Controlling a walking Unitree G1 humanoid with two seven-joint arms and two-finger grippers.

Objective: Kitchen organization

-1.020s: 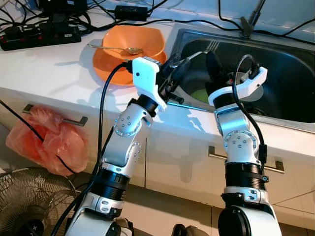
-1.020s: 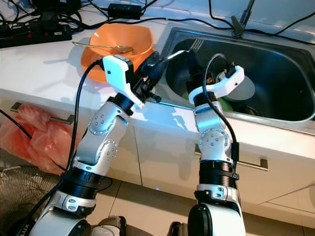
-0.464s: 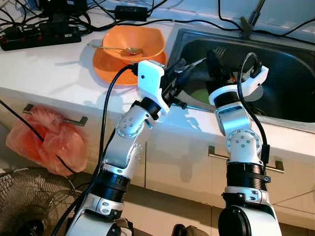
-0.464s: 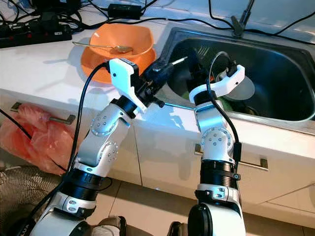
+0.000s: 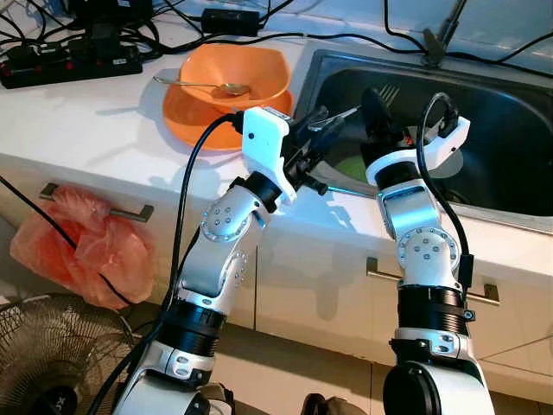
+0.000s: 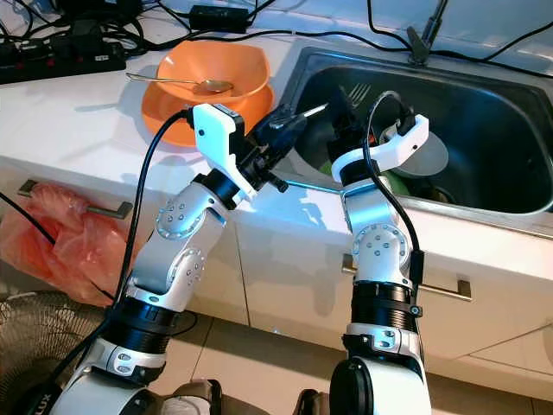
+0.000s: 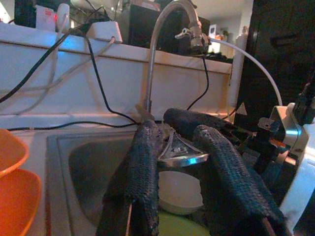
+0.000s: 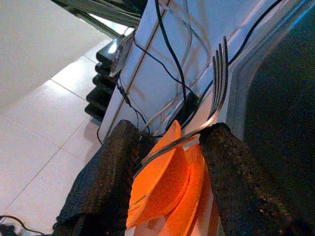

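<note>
- Black power strip (image 5: 73, 62) with tangled cables is lying at the counter's back left.
- Black power adapter (image 5: 230, 21) is sitting behind the counter's dishes.
- Pink plastic bag (image 5: 82, 242) is hanging from a metal drawer handle (image 5: 95, 201).
- Floor fan (image 5: 52, 354) is standing below the bag.
- Second drawer handle (image 5: 432, 281) is running beneath the basin.

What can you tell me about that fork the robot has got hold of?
The fork is shiny bare metal, thin, with four long tines and a slim, gently curved handle. It looks clean. The left gripper clamps its handle end, so it hangs in the air above the left edge of the steel sink, tines pointing out over the basin and slightly upward. Its stem runs close by the right gripper; whether that one also grips it is unclear. The orange bowls sit to the left of it on the counter.
</note>
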